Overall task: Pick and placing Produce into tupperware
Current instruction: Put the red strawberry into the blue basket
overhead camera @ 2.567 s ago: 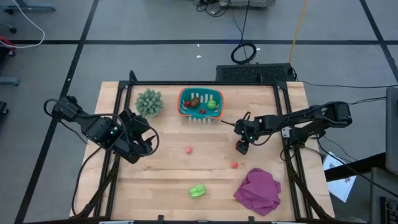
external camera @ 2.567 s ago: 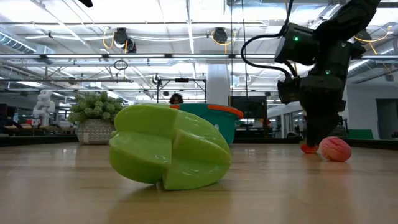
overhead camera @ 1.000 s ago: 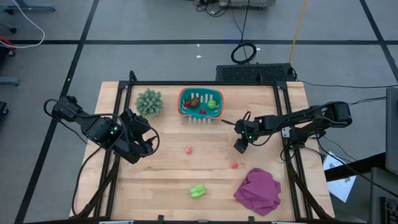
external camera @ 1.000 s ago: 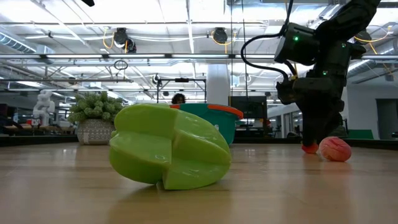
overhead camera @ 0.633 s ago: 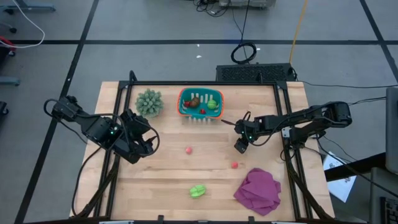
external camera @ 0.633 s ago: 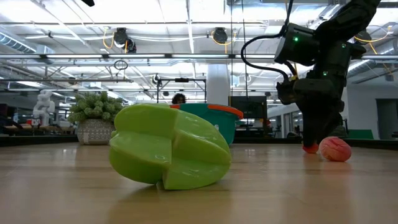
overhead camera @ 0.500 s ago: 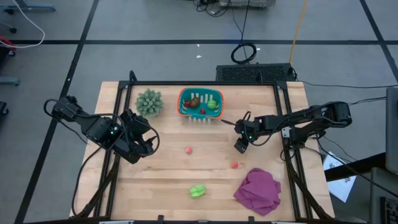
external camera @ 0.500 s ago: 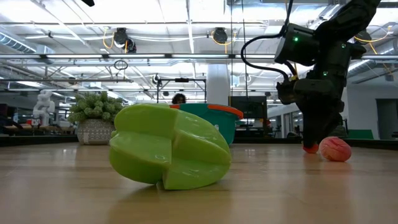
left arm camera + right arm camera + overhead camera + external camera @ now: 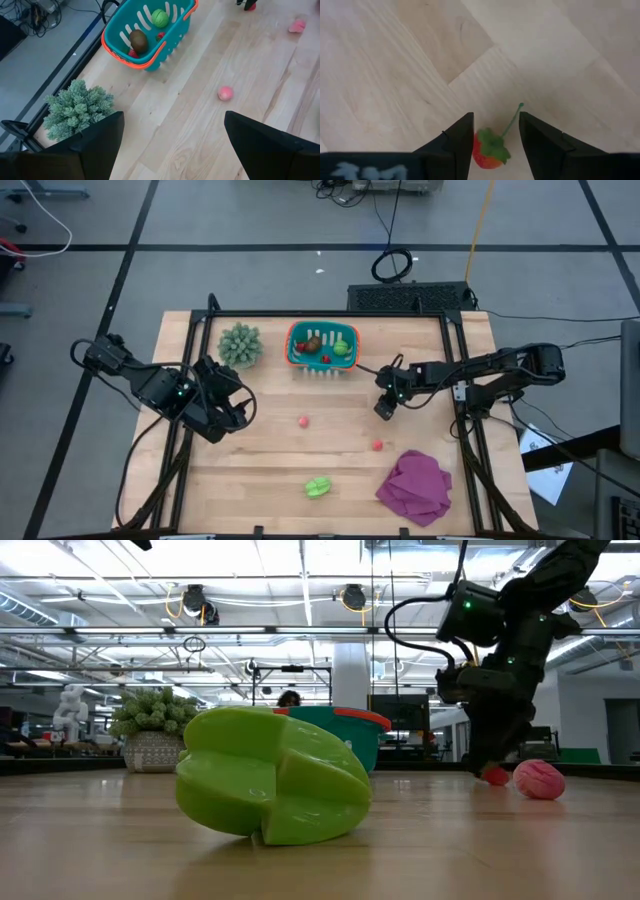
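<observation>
My right gripper (image 9: 383, 410) stands right of the table's middle, closing on a small red produce piece (image 9: 487, 150) with green leaves and a thin stem. The teal tupperware (image 9: 322, 345) with an orange rim stands at the far middle and holds a brown oval, a green piece and red ones. A small red piece (image 9: 303, 421), a pink one (image 9: 377, 445) and a light-green one (image 9: 318, 487) lie on the wood. My left gripper (image 9: 225, 415) waits open at the left. My right gripper has the red piece's body (image 9: 479, 152) between its two fingers (image 9: 457, 142), behind their tips. The fingers come from above, pointing down. The green stem (image 9: 512, 120) sticks out ahead of the fingers. Whether the piece is clear of the table I cannot tell.
A spiky grey-green plant (image 9: 240, 345) stands left of the tupperware. A magenta cloth (image 9: 415, 485) lies crumpled at the near right. Bare wood lies between my right gripper and the tupperware.
My right gripper has shifted a little toward the table's far edge and the tupperware and has tipped somewhat. The red piece stays at its fingertips. My left arm has kept still.
</observation>
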Robot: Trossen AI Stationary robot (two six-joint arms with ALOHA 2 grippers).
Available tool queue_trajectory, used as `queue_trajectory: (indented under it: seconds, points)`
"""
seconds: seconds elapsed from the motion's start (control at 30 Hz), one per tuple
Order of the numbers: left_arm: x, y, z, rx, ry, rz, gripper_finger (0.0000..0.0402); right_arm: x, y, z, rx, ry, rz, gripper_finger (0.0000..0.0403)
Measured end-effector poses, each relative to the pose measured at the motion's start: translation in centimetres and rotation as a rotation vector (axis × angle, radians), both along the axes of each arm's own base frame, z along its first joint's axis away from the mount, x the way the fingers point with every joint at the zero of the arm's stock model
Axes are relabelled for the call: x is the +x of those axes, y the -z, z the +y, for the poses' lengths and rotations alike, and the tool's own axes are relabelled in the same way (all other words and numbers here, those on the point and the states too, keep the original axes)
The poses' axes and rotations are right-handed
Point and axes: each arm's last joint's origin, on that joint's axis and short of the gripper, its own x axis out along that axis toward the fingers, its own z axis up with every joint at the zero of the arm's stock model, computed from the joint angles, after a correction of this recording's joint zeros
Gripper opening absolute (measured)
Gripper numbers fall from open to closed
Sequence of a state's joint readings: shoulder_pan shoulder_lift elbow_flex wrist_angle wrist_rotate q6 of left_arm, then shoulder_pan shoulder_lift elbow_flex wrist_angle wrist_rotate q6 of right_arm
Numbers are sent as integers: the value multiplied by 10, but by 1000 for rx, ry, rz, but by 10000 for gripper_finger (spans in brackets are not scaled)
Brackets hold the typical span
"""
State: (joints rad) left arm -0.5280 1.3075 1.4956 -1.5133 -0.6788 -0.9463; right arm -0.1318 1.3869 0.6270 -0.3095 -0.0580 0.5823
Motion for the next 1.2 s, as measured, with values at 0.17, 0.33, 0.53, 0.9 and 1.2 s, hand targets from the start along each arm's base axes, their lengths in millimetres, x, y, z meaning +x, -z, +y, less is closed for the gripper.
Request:
queue_trajectory:
  seconds: [0.17, 0.33, 0.53, 0.9, 1.2]
  points:
    - [0, 0, 0, 0, 0, 0, 349, -1, 0, 3, 59, -29, 5, 146]
    - [0, 0, 0, -3, -1, 1, 349, -2, 1, 3, 71, -32, 16, 146]
    - [0, 0, 0, -7, 0, 2, 349, -6, 2, 4, 80, -25, 56, 146]
    - [0, 0, 0, -7, 0, 2, 349, -7, 2, 4, 82, -24, 72, 145]
    - [0, 0, 0, -10, 1, -2, 349, -7, 2, 4, 79, -22, 73, 142]
